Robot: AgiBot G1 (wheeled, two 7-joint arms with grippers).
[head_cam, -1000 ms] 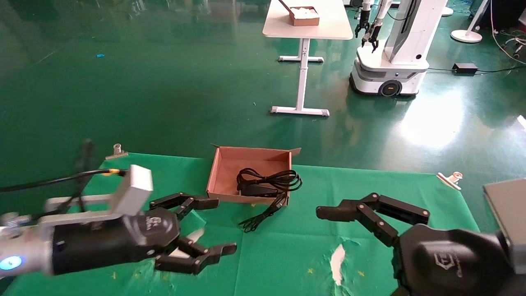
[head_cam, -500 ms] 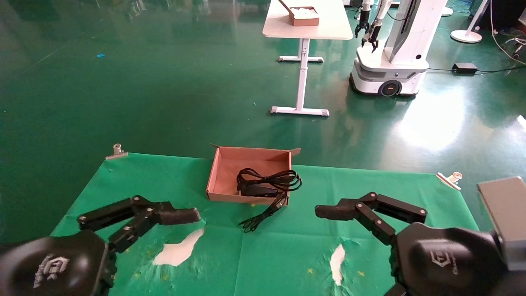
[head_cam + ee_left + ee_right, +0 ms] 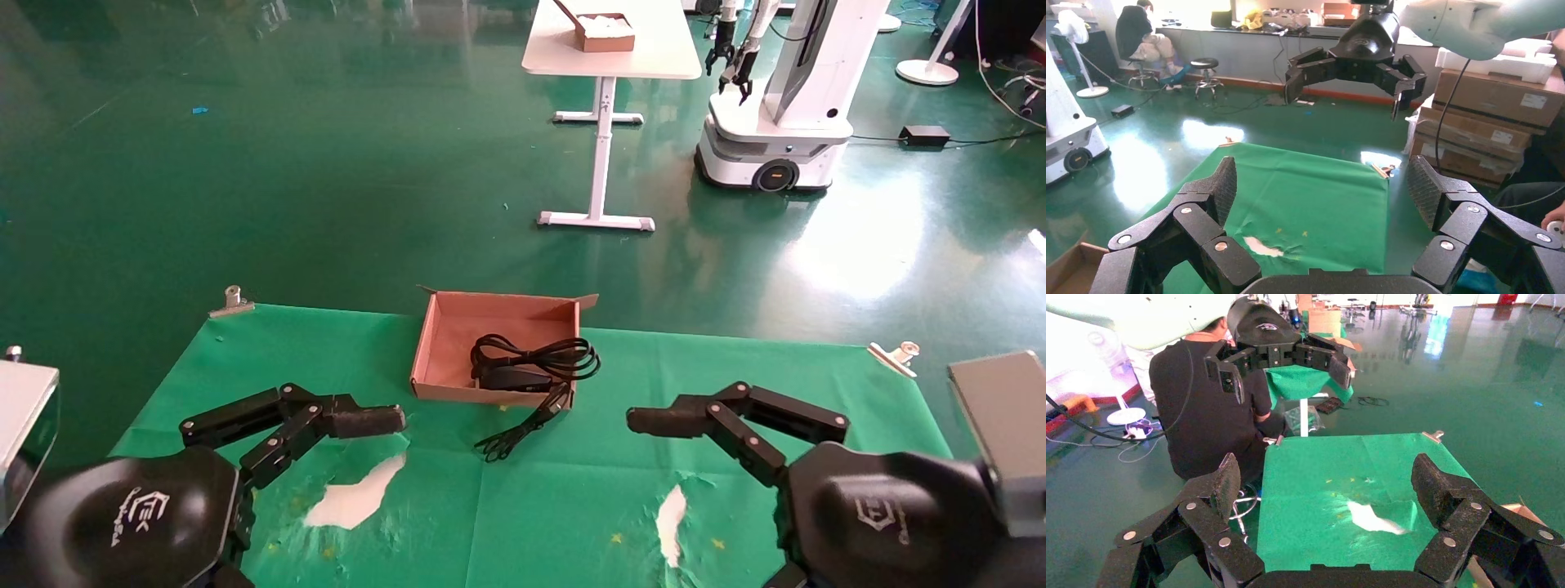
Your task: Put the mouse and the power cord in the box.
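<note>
Both arms hover high over the green cloth with fingers spread and holding nothing: left gripper near-left, right gripper near-right. The box sits at the far middle, holding the power cord, a glossy black loose coil over a dark block. A thin black cable spills over the front wall; judged best tucked in by a pinch near its bunched end, without dragging the light box.
</note>
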